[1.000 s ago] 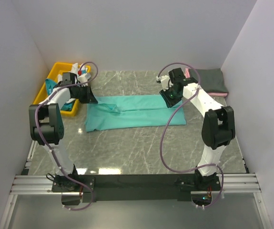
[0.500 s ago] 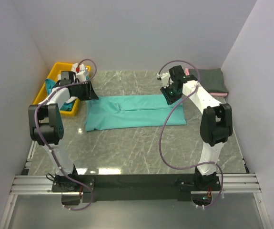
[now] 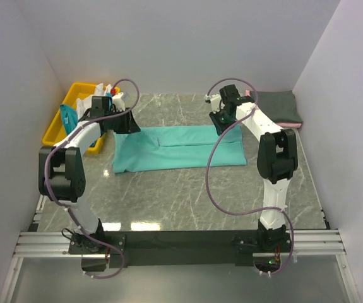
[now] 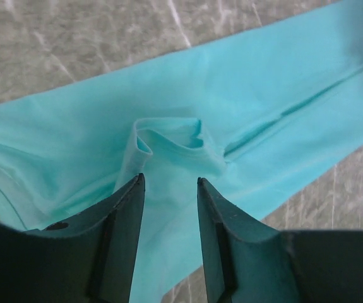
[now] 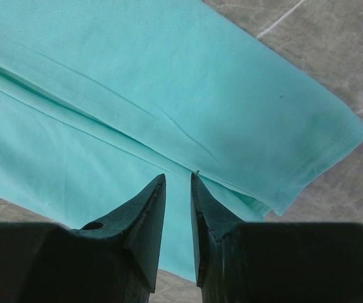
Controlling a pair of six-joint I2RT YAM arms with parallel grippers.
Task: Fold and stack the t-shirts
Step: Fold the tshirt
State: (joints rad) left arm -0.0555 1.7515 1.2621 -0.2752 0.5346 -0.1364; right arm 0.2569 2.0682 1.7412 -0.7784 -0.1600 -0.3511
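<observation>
Showing grey shirt point(image 3: 279, 101) and yellow bin point(image 3: 75, 96) only overhead.

I see the sea-green t-shirt point(image 3: 178, 146) as soft, matt cloth, smooth with fine creases. The desk point(image 3: 187, 196) looks like grey veined stone, polished and throwing back glare. The yellow bin point(image 3: 74, 95) is shiny plastic. My left hand point(image 4: 170, 182) and right hand point(image 5: 178, 178) look like dark, matt plastic. The near rail point(image 3: 42, 243) is bare ribbed metal.
</observation>
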